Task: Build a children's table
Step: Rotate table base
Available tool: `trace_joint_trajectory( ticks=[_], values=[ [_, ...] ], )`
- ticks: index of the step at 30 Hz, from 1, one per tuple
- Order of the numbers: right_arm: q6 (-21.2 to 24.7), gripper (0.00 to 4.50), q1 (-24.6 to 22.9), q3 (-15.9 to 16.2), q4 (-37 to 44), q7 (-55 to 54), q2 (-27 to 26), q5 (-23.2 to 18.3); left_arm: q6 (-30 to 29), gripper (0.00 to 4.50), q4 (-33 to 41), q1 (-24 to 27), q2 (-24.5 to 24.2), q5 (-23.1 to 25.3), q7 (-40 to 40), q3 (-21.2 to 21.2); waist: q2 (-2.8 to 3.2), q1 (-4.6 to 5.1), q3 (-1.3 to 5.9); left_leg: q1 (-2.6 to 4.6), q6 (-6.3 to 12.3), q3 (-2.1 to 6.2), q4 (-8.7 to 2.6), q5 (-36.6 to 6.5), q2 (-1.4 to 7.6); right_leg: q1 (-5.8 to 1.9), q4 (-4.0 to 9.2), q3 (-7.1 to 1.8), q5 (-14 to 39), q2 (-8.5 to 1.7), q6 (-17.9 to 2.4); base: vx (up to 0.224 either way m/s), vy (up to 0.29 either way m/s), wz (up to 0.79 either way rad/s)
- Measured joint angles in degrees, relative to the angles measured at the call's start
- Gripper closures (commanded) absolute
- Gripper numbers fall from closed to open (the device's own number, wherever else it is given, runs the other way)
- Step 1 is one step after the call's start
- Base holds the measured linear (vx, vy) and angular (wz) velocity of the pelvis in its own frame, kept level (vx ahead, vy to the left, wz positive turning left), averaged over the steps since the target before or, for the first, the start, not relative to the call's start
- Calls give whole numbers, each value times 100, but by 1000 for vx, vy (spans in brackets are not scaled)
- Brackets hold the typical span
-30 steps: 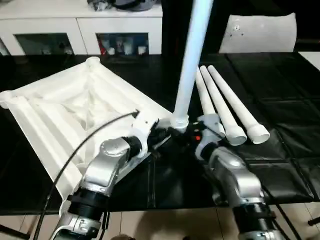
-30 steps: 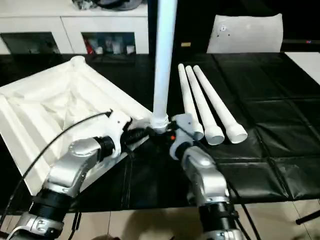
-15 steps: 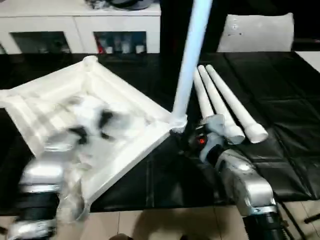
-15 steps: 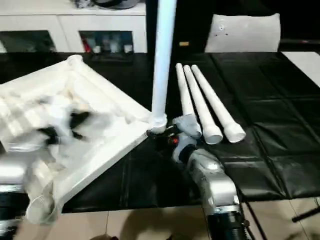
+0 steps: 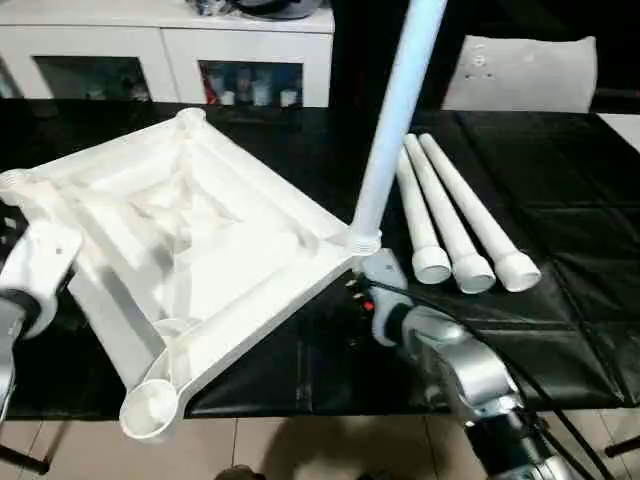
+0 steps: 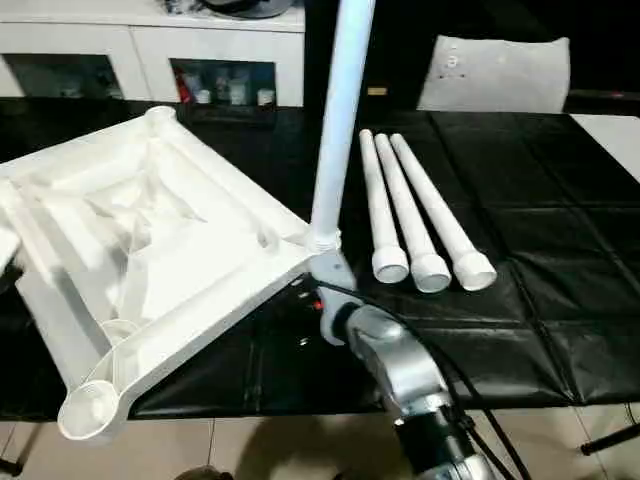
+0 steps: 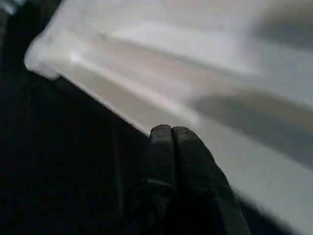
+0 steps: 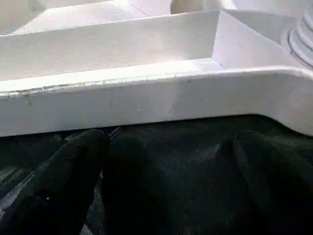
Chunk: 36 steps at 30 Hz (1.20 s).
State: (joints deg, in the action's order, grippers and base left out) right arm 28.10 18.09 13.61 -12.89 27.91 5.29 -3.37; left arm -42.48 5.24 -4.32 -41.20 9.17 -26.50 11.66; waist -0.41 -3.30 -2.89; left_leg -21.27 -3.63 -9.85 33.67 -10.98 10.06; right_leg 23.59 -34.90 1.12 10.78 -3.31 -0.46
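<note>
The white tabletop (image 5: 190, 240) lies upside down on the black table, ribs up, with round sockets at its corners. One white leg (image 5: 395, 110) stands upright in the right corner socket (image 5: 362, 240). Three more legs (image 5: 455, 215) lie side by side to its right. My right gripper (image 8: 171, 142) is open just below that corner, its black fingers (image 8: 63, 181) spread wide on the mat in front of the tabletop's rim (image 8: 146, 103). My left arm (image 5: 35, 270) is at the tabletop's left side; my left gripper (image 7: 171, 142) is shut and empty beside the rim.
A white cabinet (image 5: 160, 45) stands behind the table. A flat white sheet (image 5: 520, 75) with a small round mark leans at the back right. The black padded mat (image 5: 560, 290) ends at the front edge, with floor below. An empty socket (image 5: 150, 408) overhangs near that edge.
My left arm has pulled away from the standing leg's corner to the tabletop's far left side, and its fingers have closed. The right arm has dropped slightly nearer. The camera shifted.
</note>
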Motion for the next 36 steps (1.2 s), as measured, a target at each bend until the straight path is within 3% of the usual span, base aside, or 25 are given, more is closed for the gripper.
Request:
trace_joint_trajectory(
  ticks=[8,15,20,28,36],
  values=[
    [-527,0,636,-3,-1108,-145,-275,131,-118,449,235,53,188,-431,-652,-481,-24,32,8,7,-4,-1,3,3,2,0,-10,-1,-9,2,-15,0,0,0],
    [-901,0,1063,-56,-1902,-298,-369,198,-710,449,1191,513,-379,-1111,-1872,-1170,-30,63,13,17,-5,-3,1,3,2,-6,-11,-3,-9,3,-16,0,0,0],
    [-1143,0,1297,-233,-2391,-412,-384,215,-782,449,1426,477,-451,-1533,-2557,-1486,-32,120,14,21,-4,-6,13,3,1,-11,-14,-9,-12,2,-19,0,0,0],
    [-1331,0,1398,-390,-2615,-521,-284,314,-827,449,1277,-493,448,-1864,-2806,-2185,-45,166,10,18,-4,-7,20,3,2,-12,-20,-11,-16,4,-25,0,0,0],
    [-1450,0,1599,-467,-2775,-815,-312,405,57,449,-140,-1469,1477,-1452,-1888,-2449,-41,162,8,16,-6,-6,26,6,6,-9,-28,-9,-20,7,-26,0,0,0]
  ],
)
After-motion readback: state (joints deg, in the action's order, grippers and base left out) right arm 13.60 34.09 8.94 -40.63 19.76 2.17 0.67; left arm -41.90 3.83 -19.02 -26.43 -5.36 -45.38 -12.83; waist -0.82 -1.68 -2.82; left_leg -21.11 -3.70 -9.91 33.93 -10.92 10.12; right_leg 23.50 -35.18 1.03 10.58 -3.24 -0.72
